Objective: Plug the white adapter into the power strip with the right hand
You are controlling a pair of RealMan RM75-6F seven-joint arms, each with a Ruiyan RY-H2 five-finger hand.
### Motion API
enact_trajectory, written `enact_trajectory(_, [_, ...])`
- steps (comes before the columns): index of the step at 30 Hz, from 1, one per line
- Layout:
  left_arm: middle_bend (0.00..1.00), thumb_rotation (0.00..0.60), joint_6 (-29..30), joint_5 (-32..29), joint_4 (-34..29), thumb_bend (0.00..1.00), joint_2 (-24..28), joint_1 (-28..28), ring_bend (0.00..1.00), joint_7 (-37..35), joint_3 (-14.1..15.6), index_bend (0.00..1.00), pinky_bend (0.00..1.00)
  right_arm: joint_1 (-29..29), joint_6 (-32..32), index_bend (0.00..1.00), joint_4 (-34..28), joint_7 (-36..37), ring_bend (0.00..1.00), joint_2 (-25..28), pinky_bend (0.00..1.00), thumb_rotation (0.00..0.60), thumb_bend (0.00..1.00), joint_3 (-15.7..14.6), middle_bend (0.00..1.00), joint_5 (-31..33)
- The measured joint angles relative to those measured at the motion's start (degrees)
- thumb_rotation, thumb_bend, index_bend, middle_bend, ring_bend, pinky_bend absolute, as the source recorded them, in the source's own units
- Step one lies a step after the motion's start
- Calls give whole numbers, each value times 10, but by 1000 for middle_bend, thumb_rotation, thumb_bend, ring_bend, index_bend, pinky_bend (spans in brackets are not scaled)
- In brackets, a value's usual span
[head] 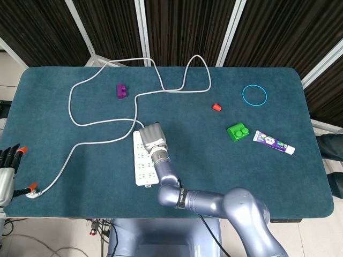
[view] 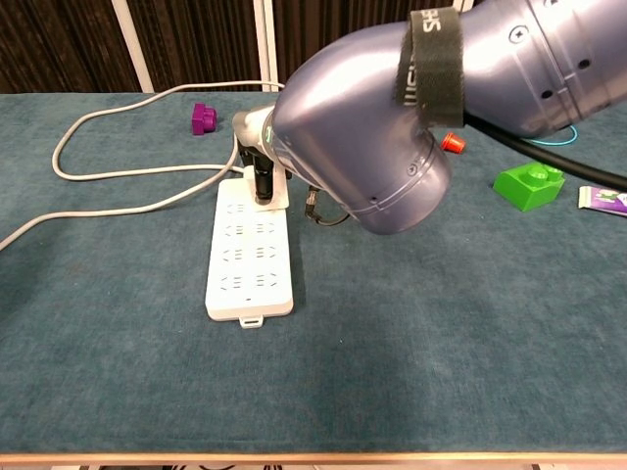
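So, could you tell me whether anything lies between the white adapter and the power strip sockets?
Nothing visible does. The right hand holds the white adapter right at the far end of the power strip; whether the prongs are seated is hidden.

Both views are evenly and brightly lit from overhead, with diffuse light and no harsh contrast. The dark teal felt tabletop [head: 278, 176] reads uniformly, without hot spots. In the chest view the glossy lavender-grey metal arm shell [view: 362, 127] carries soft white glare patches along its upper curve and looms large and slightly soft near the lens, while the white plastic power strip [view: 250, 259] behind it is sharp and casts only a thin, faint shadow along its right edge. In the head view the focus is crisp across the surface; the black pleated curtains [head: 182, 27] at the far side stay dark. Straight edges bend little.
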Motion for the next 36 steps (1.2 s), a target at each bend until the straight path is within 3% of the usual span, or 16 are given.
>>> enact_trajectory(11, [0,600,-2,-1,-1,100,-1,-1,0,4,1,119,0,-12,-12,898,3,28,563,-6,320,600,551,6,713,-25])
enact_trajectory(36, [0,600,0,-2,-2,100,-2,0,0,11,2,120,0,-38,-28,948,19,45,587,-10,340,600,551,2,741,-37])
